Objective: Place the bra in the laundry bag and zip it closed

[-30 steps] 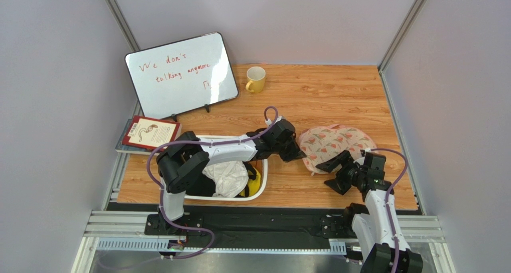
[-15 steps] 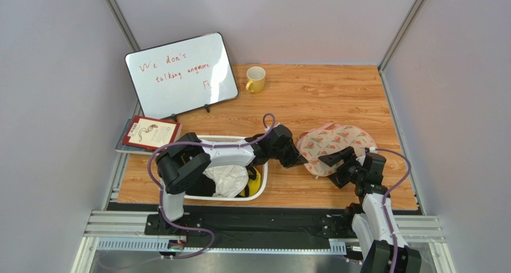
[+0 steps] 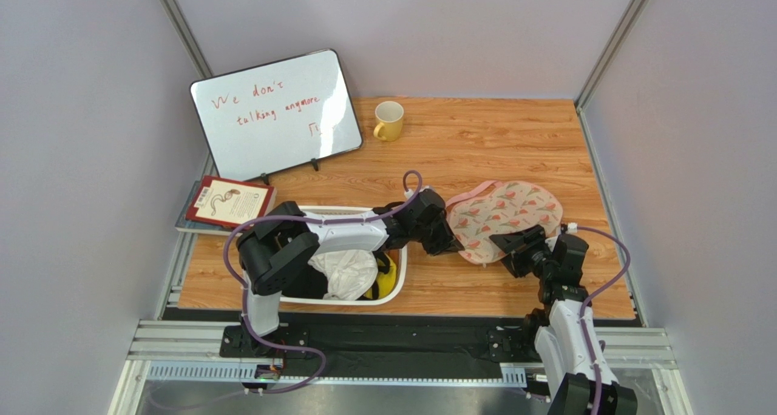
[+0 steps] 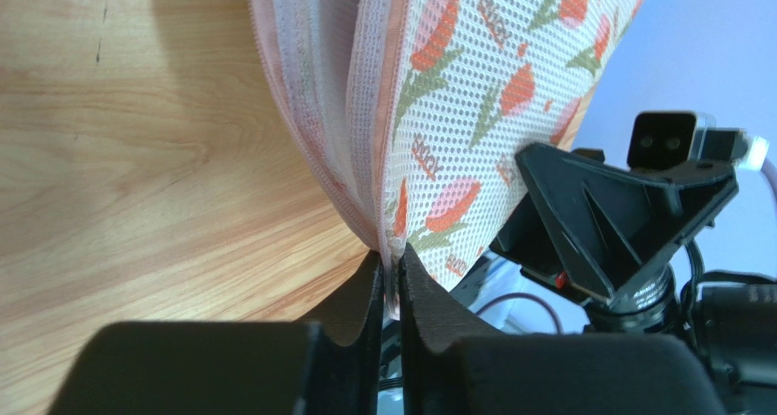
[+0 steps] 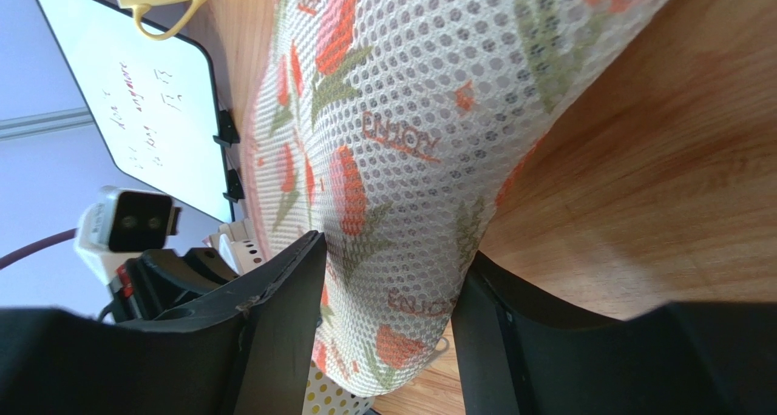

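At the left of the overhead frame a whiteboard (image 3: 276, 115) leans on the wall above a red book (image 3: 228, 202), and below them a white slotted basket (image 3: 401, 283) holds a white cloth (image 3: 345, 271) and a yellow garment (image 3: 387, 278). From there the left arm stretches right across the counter (image 3: 474, 142). Its left hand (image 3: 451, 244) is clenched on the pink-edged left rim of the laundry bag (image 3: 506, 210), the fingers all but meeting over the seam. The bag lies right of centre, plump and tilted, its printed mesh lifted off the wood on the near side. At lower right the right hand (image 3: 511, 247) straddles the bag's near edge. Mesh fills the gap between its fingers, though whether that grip is tight cannot be told. The bra appears in no view: not on the counter, not plainly in the basket, and possibly inside the bulging bag, which the pictures do not settle. The left wrist view shows the bag's edge layers parted, so the zip looks undone. By that reading, closing it is what remains.
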You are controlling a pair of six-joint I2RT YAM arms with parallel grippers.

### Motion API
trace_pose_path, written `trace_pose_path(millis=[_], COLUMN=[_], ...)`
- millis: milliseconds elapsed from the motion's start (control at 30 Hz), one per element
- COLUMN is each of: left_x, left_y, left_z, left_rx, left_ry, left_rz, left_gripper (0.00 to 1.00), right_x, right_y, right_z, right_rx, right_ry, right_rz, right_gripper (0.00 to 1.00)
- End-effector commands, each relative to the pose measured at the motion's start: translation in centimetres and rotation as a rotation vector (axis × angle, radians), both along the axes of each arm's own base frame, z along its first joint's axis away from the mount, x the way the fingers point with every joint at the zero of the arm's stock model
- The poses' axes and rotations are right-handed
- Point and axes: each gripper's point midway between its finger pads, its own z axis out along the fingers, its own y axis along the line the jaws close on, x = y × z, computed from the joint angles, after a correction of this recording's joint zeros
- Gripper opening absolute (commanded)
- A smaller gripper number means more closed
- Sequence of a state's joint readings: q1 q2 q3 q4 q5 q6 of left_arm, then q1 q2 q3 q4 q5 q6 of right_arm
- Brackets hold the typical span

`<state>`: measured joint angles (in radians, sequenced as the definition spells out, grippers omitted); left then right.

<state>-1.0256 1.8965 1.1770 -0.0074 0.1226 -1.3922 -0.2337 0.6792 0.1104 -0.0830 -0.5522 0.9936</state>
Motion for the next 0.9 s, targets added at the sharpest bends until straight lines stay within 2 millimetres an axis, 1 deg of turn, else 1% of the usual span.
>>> trace_pose_path(millis=[0,33,67,100,133,167,200,233,267,300,333,367,400,433,500,533,600,633,667,700,767,833,867], left_x=[-0.1,-0.3,-0.1,0.0,-0.4,-0.5,0.1,-0.2,-0.8,-0.6,-0.8,-1.8,-1.7,-1.8,-2.8,-2.8,-3.4,-3.4,-3.6,-3.5,-3.4,-3.3,-3.1], left_y=[0.0,0.3,0.8,1.1,1.4,1.7,2.3,2.7,2.6,3.0,3.3,3.0,3.4,3.4,3.2,2.6,2.0,1.4,0.9,0.1,-0.9,-1.7,-2.0], left_z=[1.6,1.5,1.6,1.9,1.9,2.4,2.5,2.5,3.2,3.1,3.1,3.3,3.0,3.0,2.7,3.2,2.4,2.4,1.7,1.9,1.7,1.9,1.7], left_rx=[0.04,0.053,0.075,0.088,0.118,0.136,0.199,0.241,0.254,0.308,0.333,0.344,0.378,0.393,0.399,0.373,0.343,0.325,0.323,0.3,0.287,0.28,0.29], left_ry=[-0.105,-0.118,-0.171,-0.205,-0.239,-0.288,-0.378,-0.413,-0.464,-0.532,-0.564,-0.602,-0.633,-0.67,-0.716,-0.754,-0.758,-0.76,-0.758,-0.767,-0.784,-0.819,-0.835], left_rz=[-0.106,-0.116,-0.132,-0.139,-0.161,-0.179,-0.195,-0.212,-0.235,-0.244,-0.253,-0.286,-0.281,-0.306,-0.337,-0.332,-0.362,-0.364,-0.394,-0.398,-0.413,-0.409,-0.408], left_gripper=[0.23,0.26,0.29,0.35,0.37,0.39,0.41,0.42,0.42,0.43,0.43,0.45,0.46,0.46,0.46,0.46,0.43,0.43,0.43,0.43,0.45,0.47,0.48], right_x=[1.6,1.9,2.0,2.0,2.1,2.1,2.0,2.1,2.1,2.1,2.0,2.2,1.8,1.8,1.5,1.4,1.2,1.1,1.0,0.9,0.7,0.5,0.4], right_y=[-0.6,-0.7,-0.6,-0.4,-0.4,-0.3,-0.2,-0.1,0.0,0.0,0.0,0.0,0.3,0.3,0.5,0.6,0.7,0.8,0.8,0.8,0.9,1.1,1.2], right_z=[1.6,1.9,1.7,1.7,1.9,1.7,1.7,2.0,1.9,2.0,2.1,2.5,2.3,2.4,2.4,2.5,2.6,2.4,2.2,2.2,1.9,1.9,2.0], right_rx=[-0.041,-0.043,-0.034,-0.024,-0.02,-0.017,-0.009,-0.006,-0.003,0.002,0.007,0.007,0.025,0.034,0.054,0.077,0.1,0.11,0.115,0.117,0.126,0.141,0.149], right_ry=[-0.068,-0.085,-0.076,-0.079,-0.085,-0.07,-0.065,-0.069,-0.063,-0.057,-0.04,-0.048,-0.023,-0.013,0.021,0.037,0.058,0.078,0.089,0.098,0.125,0.135,0.142], right_rz=[0.002,0.002,0.004,0.014,0.019,0.023,0.032,0.037,0.041,0.043,0.042,0.043,0.05,0.049,0.045,0.039,0.034,0.025,0.023,0.023,0.022,0.026,0.028], right_gripper=[0.55,0.55,0.55,0.55,0.55,0.54,0.54,0.54,0.54,0.54,0.54,0.54,0.54,0.54,0.55,0.56,0.56,0.56,0.56,0.56,0.56,0.56,0.56])
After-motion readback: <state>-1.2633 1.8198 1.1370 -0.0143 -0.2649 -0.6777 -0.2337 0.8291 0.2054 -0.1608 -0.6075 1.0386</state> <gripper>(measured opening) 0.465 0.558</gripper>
